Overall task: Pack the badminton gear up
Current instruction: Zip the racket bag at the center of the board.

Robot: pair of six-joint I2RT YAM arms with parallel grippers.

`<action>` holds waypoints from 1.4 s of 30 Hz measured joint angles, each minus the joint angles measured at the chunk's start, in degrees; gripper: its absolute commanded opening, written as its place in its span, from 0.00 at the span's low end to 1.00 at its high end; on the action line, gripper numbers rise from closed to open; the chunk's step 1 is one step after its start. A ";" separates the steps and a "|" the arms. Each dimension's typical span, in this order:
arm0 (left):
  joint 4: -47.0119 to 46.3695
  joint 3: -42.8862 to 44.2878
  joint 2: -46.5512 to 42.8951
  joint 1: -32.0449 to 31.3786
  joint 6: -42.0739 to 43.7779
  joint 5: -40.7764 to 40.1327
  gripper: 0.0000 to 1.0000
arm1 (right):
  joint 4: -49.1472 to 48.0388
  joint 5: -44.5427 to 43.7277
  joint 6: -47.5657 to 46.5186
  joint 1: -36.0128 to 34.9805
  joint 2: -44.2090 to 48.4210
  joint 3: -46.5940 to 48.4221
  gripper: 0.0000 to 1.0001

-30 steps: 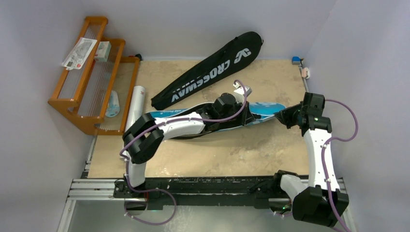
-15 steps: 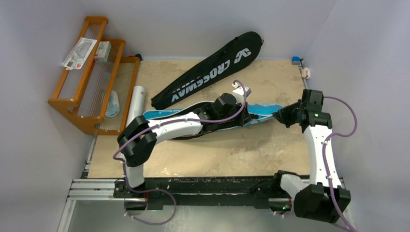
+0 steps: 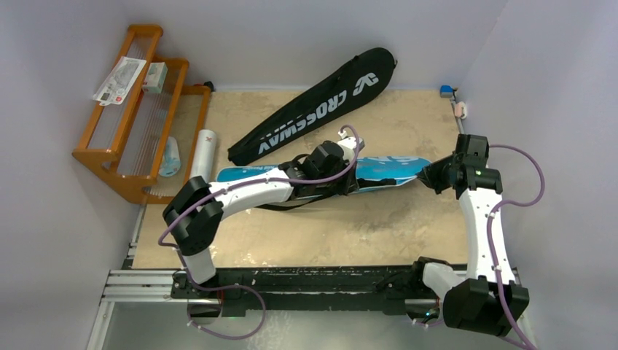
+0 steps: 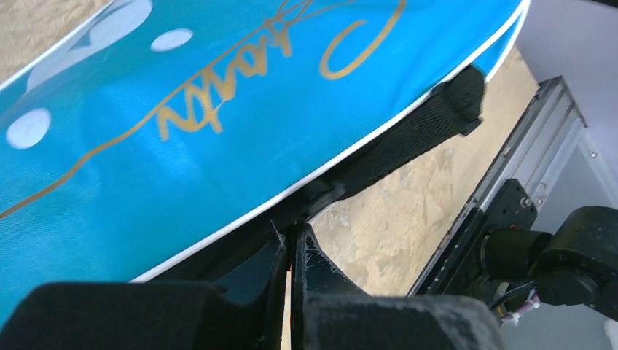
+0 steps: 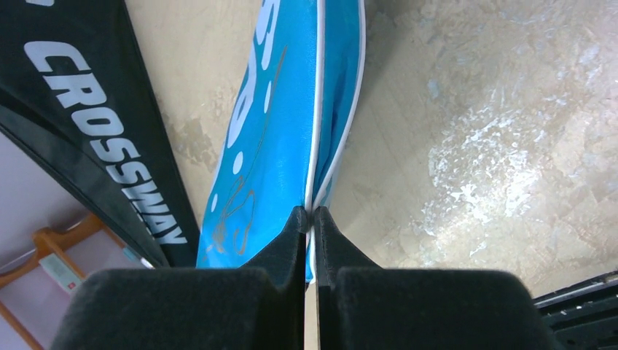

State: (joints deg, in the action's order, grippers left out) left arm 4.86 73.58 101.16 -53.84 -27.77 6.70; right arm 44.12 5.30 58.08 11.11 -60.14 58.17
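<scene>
A: From above, left first: the orange rack point(image 3: 138, 124), the white tube point(image 3: 202, 154) lying beside it on the table point(image 3: 350, 233), then the black CROSSWAY cover point(image 3: 321, 106) slanting towards the back wall.

B: And the blue cover point(image 3: 386, 167)?

A: Flat mid-table, between both arms. The overhead view hides the fingertips.

B: The wrist cameras show them. The left gripper point(image 4: 291, 233) is pressed together at the cover's black underside edge; whether fabric is caught, I cannot tell. The right gripper point(image 5: 309, 213) pinches the white-piped tip.

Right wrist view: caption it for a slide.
Right hand pinches the white-piped edge of the blue cover, black CROSSWAY cover alongside.
</scene>
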 measured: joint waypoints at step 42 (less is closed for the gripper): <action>9.16 -39.28 -36.79 34.10 -17.64 -17.75 0.00 | -2.93 -13.09 3.89 13.27 -9.35 6.80 0.00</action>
State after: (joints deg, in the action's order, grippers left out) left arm 14.02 34.30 64.38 -19.75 -45.41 -11.05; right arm 41.19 -7.79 61.98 24.38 -69.49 64.97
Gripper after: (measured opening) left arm 0.003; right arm 0.015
